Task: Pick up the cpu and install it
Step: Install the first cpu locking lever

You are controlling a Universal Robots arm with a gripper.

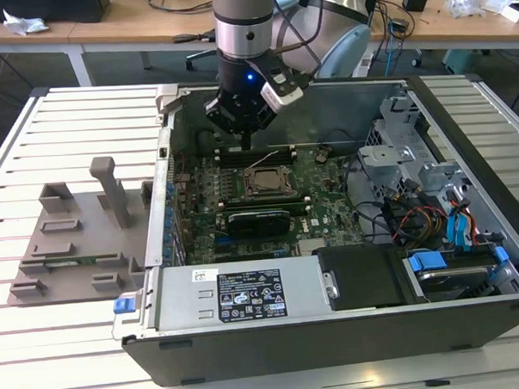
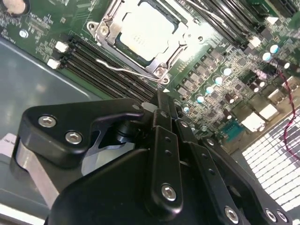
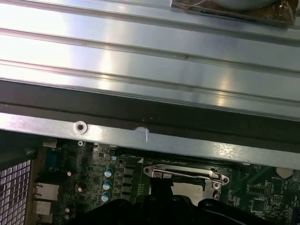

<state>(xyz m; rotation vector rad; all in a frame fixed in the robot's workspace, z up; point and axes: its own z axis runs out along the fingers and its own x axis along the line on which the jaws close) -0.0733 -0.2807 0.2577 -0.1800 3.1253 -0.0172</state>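
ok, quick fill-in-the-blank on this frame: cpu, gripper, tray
1. The cpu lies in the ____ on the motherboard.
2. In the exterior view the gripper hangs inside the open computer ____.
3. The grey tray lies outside the case, on the exterior view's ____.
4. The retention frame around the cpu is made of ____.

Missing words: socket; case; left; metal

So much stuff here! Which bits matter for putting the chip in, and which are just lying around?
Part of the job:
- the cpu, lying in the socket frame on the motherboard
- the claw, above the board beside the socket

Just lying about:
- the grey plastic tray on the table
- the drive cage and cables
- the power supply box
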